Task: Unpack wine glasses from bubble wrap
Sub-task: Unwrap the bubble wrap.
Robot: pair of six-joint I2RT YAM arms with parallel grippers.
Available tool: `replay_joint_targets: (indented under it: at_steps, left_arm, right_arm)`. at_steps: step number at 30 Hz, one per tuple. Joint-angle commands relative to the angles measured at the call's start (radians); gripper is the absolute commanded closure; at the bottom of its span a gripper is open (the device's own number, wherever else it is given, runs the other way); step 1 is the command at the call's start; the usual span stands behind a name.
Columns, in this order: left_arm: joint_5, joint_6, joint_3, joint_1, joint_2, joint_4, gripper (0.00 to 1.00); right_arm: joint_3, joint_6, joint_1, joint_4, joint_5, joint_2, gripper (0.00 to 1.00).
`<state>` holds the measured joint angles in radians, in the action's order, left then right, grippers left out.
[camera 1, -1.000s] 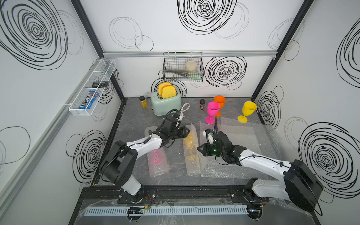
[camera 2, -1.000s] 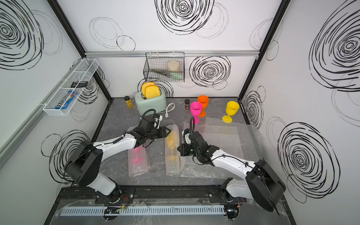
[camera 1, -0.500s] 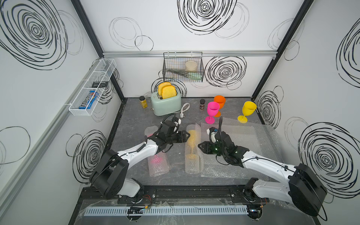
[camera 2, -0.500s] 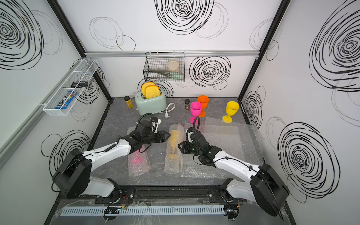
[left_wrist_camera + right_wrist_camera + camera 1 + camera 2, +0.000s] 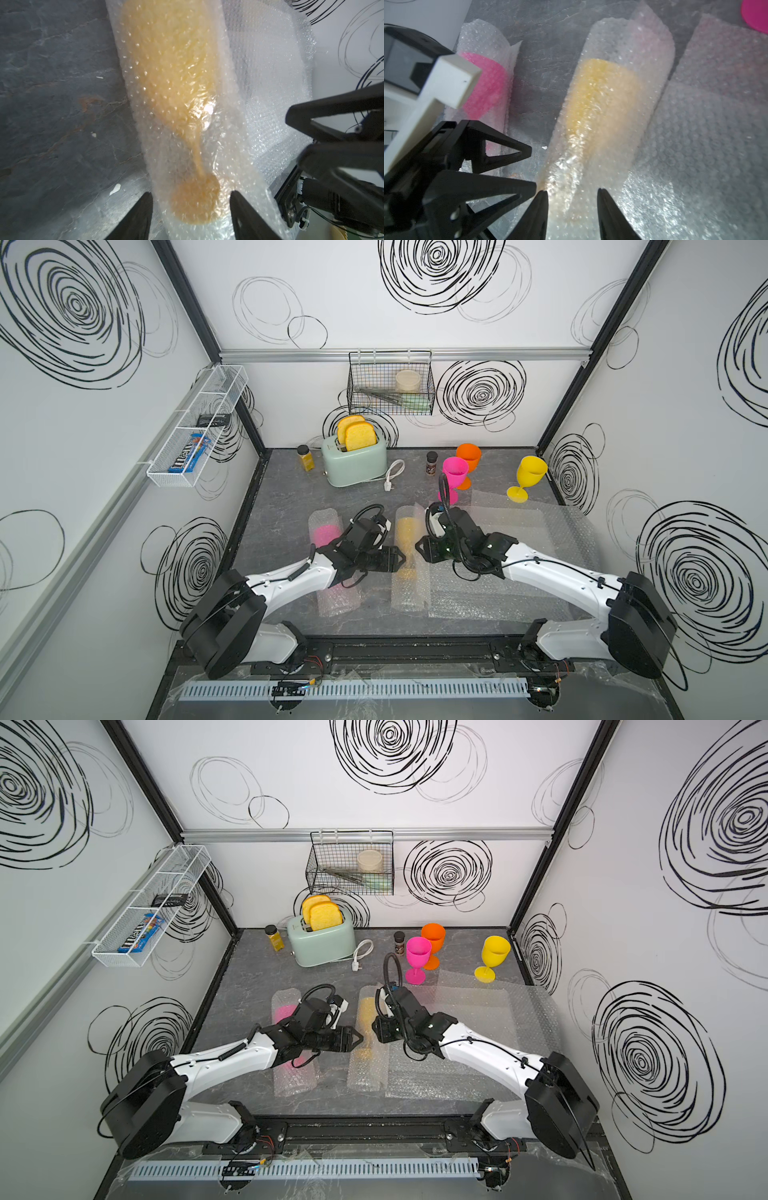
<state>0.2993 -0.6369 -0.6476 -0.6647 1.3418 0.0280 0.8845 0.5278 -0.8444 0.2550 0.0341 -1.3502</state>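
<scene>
L gripper (image 5: pixel 190 192) jaws apart (wrapped yellow goblet (image 5: pixel 189 454)).

Bright even light — wrist views clear

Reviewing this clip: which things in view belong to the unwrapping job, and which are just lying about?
Job: yellow plastic goblet rolled in a clear bubble-wrap tube; hot pink goblet in a second tube; upright unwrapped goblets, pink, orange, yellow; flat clear bubble-wrap sheets.
Lying about: mint-green toaster holding toast; two small dark-lidded spice jars; black wire wall basket; white wire shelf.
</scene>
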Motion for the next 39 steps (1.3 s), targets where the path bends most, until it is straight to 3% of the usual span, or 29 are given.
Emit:
replay_joint_targets:
  at_steps: [1, 10, 16, 18, 22, 26, 30, 39]
  left_arm:
    - [-0.008, -0.012, 0.024, 0.002, -0.026, -0.003, 0.36]
    - [0.04, -0.053, 0.064, 0.0, -0.01, -0.083, 0.37]
    - [0.049, -0.064, 0.077, -0.001, -0.004, -0.111, 0.37]
    - [0.05, -0.064, 0.08, -0.001, -0.003, -0.114, 0.37]
    - [0.053, -0.063, 0.073, -0.001, -0.007, -0.115, 0.37]
    - [0.062, -0.064, 0.062, -0.002, 0.002, -0.121, 0.37]
    - [0.067, -0.066, 0.046, -0.01, 0.024, -0.135, 0.37]
    - [0.104, -0.105, -0.014, -0.05, 0.108, -0.201, 0.35]
  right_arm:
    - [0.067, -0.039, -0.051, 0.117, -0.089, -0.067, 0.56]
    - [0.194, -0.048, -0.13, 0.262, -0.262, -0.217, 0.55]
    - [0.188, -0.039, -0.136, 0.279, -0.291, -0.209, 0.57]
    - [0.176, -0.035, -0.132, 0.262, -0.269, -0.198, 0.61]
    - [0.141, -0.035, -0.098, 0.218, -0.193, -0.162, 0.81]
    - [0.115, -0.032, -0.074, 0.194, -0.151, -0.127, 0.82]
    - [0.096, -0.033, -0.058, 0.183, -0.12, -0.111, 0.93]
    - [0.015, -0.01, -0.006, 0.064, 0.028, -0.034, 0.95]
